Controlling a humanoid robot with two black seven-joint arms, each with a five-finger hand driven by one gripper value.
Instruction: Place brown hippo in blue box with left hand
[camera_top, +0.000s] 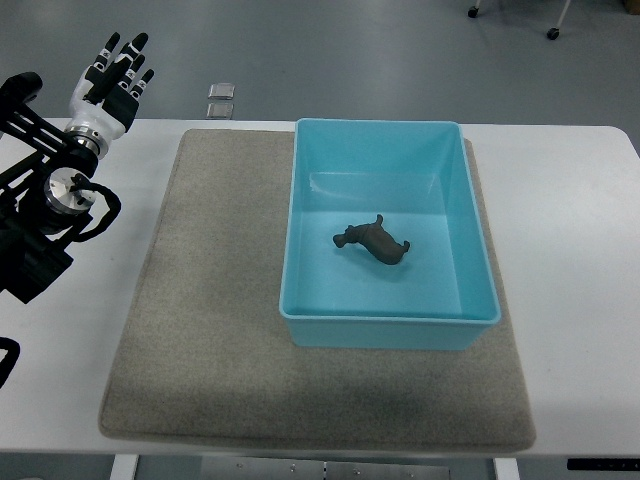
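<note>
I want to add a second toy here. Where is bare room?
Bare mat lies left of the blue box, with a strip in front. Inside, the floor is free around the brown hippo. The left hand hovers far left.

Even, bright overhead light filled the scene and the picture was sharp throughout. The glossy white tabletop (570, 230) looked close to washed out, though without hard glare. A soft shadow lay on the grey-beige felt mat (200, 330) in front of the light-blue plastic box (390, 333). The small dark-brown toy hippo (378, 240) cast only a faint shadow.
</note>
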